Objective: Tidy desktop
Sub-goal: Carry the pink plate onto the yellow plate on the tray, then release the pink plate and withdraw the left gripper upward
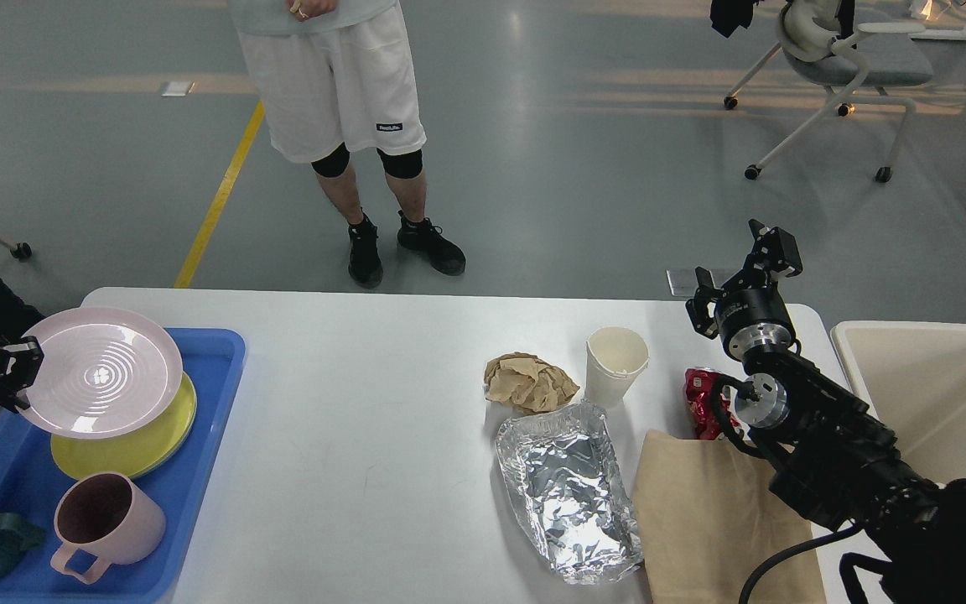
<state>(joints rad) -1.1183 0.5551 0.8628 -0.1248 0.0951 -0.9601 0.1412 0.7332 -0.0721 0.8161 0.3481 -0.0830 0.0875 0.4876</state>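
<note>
Left hand (20, 375) grips pink plate (101, 372) rim over yellow plate (135, 440) in blue tray (206, 403), tabletop (366, 470) far left. Right hand (743, 268) released, raised at tabletop's far right.

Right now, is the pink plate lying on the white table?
No, the pink plate is over the yellow plate in the blue tray, gripped at its rim by the left gripper.

Smooth white desktop (382, 495); crinkled shiny foil (568, 493); crumpled matt brown paper (528, 382); glossy pink plate (101, 372); blue plastic tray (198, 436).
</note>
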